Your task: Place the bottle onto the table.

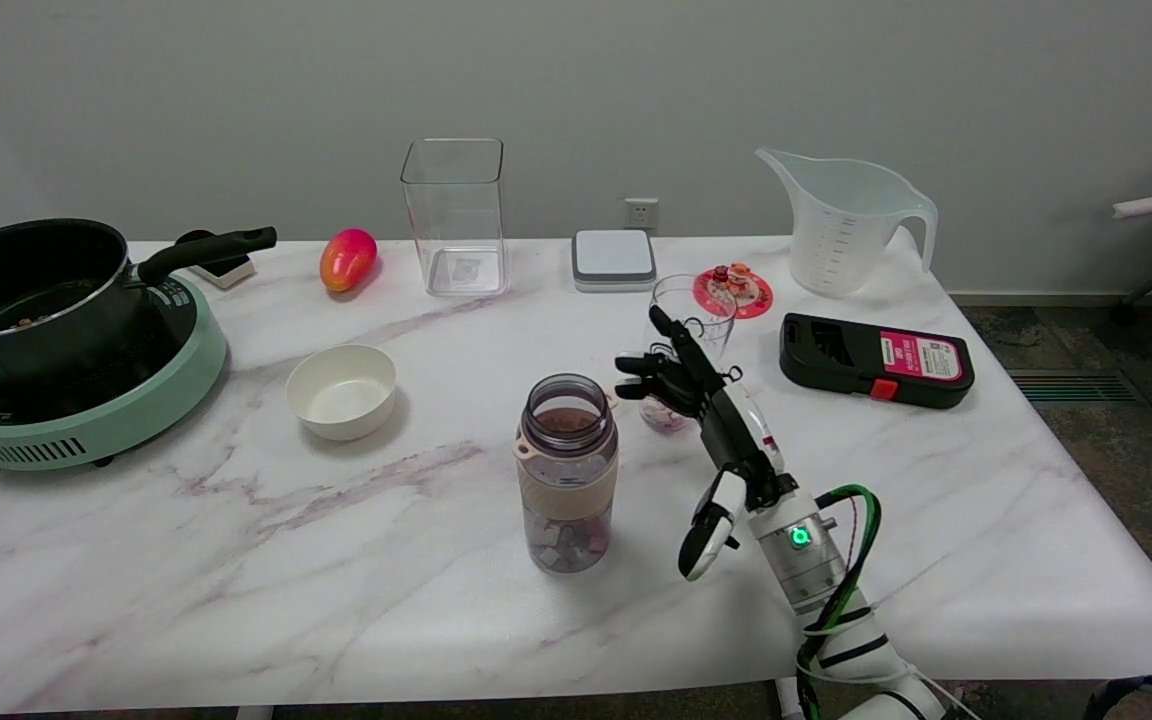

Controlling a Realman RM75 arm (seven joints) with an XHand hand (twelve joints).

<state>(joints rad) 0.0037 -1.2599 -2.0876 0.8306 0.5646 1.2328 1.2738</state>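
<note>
Hand (711,420) right of upright bottle (567,470)

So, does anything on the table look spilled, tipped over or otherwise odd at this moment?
Nothing stands out. The bottle stands upright on the table with no cap on it and nothing spilled around it. The right hand is open beside it, not touching. The glass and the measuring jug also stand upright.
</note>
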